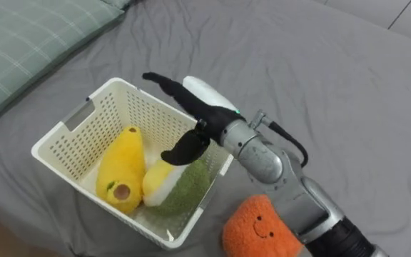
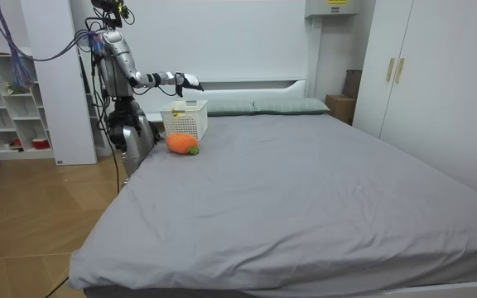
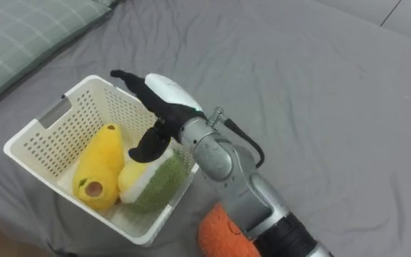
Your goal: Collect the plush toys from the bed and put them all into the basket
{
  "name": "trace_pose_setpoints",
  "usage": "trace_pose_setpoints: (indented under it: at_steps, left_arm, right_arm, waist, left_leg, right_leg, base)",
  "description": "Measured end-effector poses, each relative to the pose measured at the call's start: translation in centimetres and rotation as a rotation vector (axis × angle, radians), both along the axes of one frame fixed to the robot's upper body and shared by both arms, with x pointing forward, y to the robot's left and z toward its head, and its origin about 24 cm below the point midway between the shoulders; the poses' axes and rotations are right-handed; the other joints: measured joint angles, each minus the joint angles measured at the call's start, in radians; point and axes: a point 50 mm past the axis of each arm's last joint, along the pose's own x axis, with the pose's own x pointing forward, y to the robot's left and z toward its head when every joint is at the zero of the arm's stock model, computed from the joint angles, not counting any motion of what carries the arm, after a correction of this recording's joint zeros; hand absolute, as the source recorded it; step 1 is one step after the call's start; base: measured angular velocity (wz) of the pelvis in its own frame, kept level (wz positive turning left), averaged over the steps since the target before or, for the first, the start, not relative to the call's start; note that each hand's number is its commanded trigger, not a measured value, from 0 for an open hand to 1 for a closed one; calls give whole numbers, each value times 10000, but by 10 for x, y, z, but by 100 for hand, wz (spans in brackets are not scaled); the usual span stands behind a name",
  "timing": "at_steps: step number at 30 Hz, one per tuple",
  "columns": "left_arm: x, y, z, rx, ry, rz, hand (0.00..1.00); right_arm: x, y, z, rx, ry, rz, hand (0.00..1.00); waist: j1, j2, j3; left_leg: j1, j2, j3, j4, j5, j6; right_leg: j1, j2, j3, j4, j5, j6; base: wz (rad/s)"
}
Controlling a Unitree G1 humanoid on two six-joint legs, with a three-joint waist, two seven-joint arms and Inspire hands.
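A white perforated basket stands on the grey bed. Inside it lie a yellow plush toy and a green-and-yellow plush toy. An orange plush toy with a smiling face lies on the sheet just outside the basket's near right corner. My right hand hovers over the basket's right half, open, fingers stretched out and thumb hanging down above the green toy, holding nothing. In the room view I stand at the bed's side beside the basket, right arm held out over it.
A green checked pillow lies to the left of the basket. The room view has white shelves on its left and a wardrobe on its right. The sheet stretches wide beyond the basket.
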Motion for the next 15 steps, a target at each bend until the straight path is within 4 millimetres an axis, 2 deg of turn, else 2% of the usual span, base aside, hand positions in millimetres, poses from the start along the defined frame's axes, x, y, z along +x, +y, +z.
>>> trace_pose_setpoints:
  at_steps: [3, 6, 9, 11, 15]
  left_arm:
    - [-5, -3, -2, -167, 75, 264, 0]
    - [-15, -2, -4, -199, 246, 653, 0]
    - [-27, 0, -6, -171, 461, 989, 0]
    - [-37, 1, -7, -243, 629, 1399, 0]
    - [-49, 5, -9, -107, 906, 1649, 0]
  right_arm:
    - [0, -17, 3, 898, -215, -969, 0]
    - [-4, -35, -6, 1681, 54, -1847, 0]
    - [-8, -65, -17, 2791, 526, -3153, 0]
    - [-13, -85, -28, 3235, 808, -4227, 0]
    - [-23, -108, -42, 2938, 1096, -5179, 0]
  waist:
    - [-223, 164, -70]
    - [-513, 365, -158]
    - [-869, 514, -190]
    - [-1140, 604, -235]
    - [-1654, 651, -221]
  left_leg:
    - [67, 5, 79, -2, -3, 5]
    - [188, 27, 239, -54, -2, 5]
    - [307, 48, 390, -103, -3, 6]
    - [480, 100, 634, -201, -19, 9]
    - [538, 157, 764, -201, -66, -19]
  right_leg:
    - [4, -4, 27, 7, 1, 1]
    - [24, 6, 218, 13, 1, 2]
    - [46, 13, 348, 37, 2, 1]
    - [70, 73, 593, 38, 13, -17]
    - [114, 95, 740, 38, 22, -33]
  base:
    - [-4]
    - [-16]
    - [-15]
    - [-31]
    - [-14]
